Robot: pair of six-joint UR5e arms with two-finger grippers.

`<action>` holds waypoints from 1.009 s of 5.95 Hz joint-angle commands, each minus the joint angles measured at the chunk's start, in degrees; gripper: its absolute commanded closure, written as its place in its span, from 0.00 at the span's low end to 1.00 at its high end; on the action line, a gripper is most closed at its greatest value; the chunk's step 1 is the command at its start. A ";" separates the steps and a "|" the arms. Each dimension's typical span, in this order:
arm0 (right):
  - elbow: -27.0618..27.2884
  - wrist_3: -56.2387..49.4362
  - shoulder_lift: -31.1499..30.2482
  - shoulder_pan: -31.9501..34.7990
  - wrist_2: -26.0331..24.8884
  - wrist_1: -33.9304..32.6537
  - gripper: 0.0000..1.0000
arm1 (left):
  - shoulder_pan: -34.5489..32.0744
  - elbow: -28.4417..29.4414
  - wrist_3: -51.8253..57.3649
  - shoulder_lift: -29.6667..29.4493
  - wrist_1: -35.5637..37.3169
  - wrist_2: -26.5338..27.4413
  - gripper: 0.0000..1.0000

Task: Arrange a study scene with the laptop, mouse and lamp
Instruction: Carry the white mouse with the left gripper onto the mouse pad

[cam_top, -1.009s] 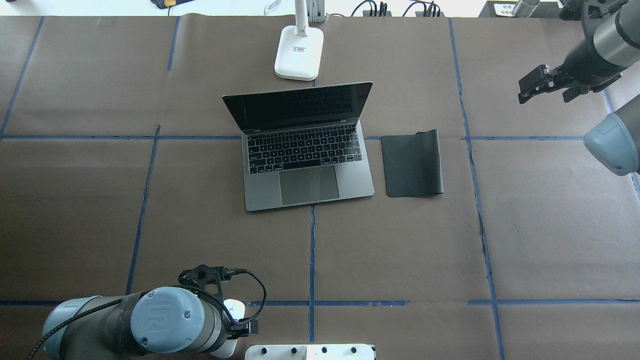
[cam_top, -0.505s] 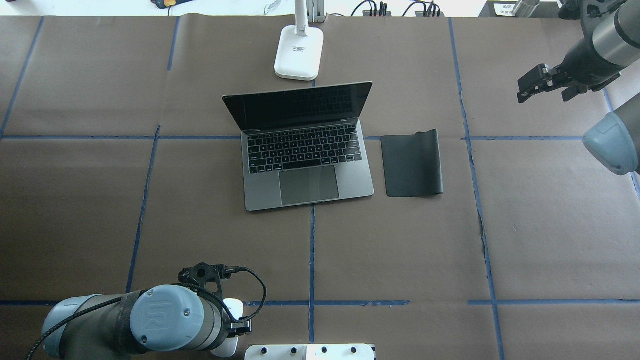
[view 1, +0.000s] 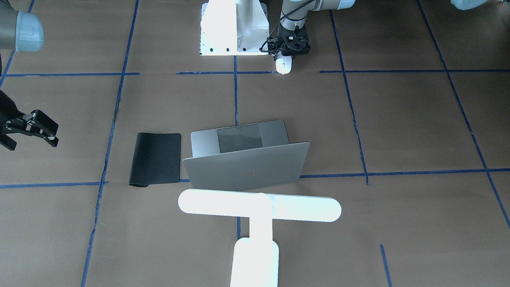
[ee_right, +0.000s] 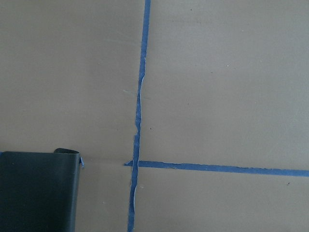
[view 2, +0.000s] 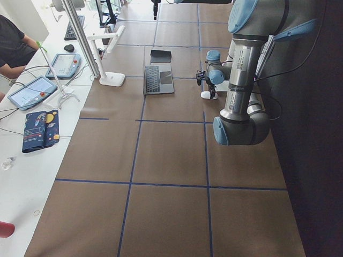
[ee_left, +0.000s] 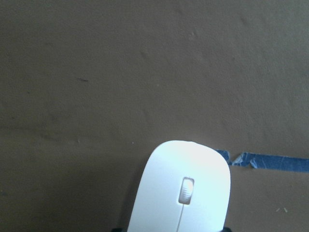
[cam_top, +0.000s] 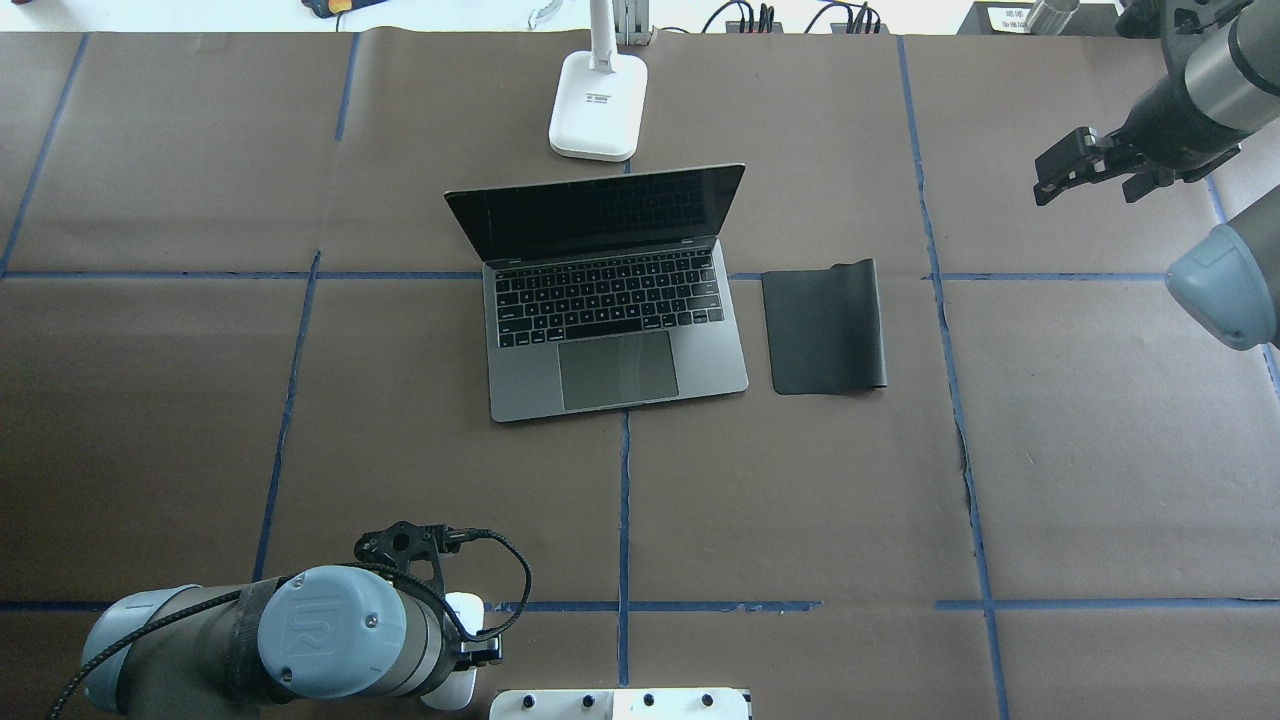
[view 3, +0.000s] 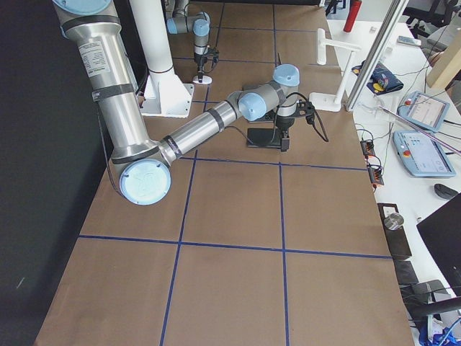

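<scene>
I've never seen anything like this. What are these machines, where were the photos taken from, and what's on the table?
These are two robot arms with two-finger grippers at a paper-covered table. Four fixed cameras look from above, the front and both ends; two close-ups come from wrist cameras. On the table: an open laptop, a black mouse pad, a white lamp. The left gripper is at the white mouse; whether it grips is unclear. The right gripper hangs open and empty.

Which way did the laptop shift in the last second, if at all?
No. Overhead, the laptop still sits with its back part over the same blue tape line, same gap to the mouse pad.
</scene>
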 commanded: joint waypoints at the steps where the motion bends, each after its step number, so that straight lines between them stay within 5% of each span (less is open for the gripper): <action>1: -0.07 0.05 0.02 0.04 0.02 0.00 0.00 | -0.39 -0.47 -0.11 -0.04 0.11 0.00 0.80; 2: -0.07 0.05 0.02 0.04 0.02 0.00 0.00 | -0.82 -0.65 -0.11 -0.04 0.11 -0.09 0.92; 6: 0.19 0.05 0.02 0.04 0.02 0.00 0.00 | -5.38 -3.91 0.33 -2.31 1.08 -0.27 0.96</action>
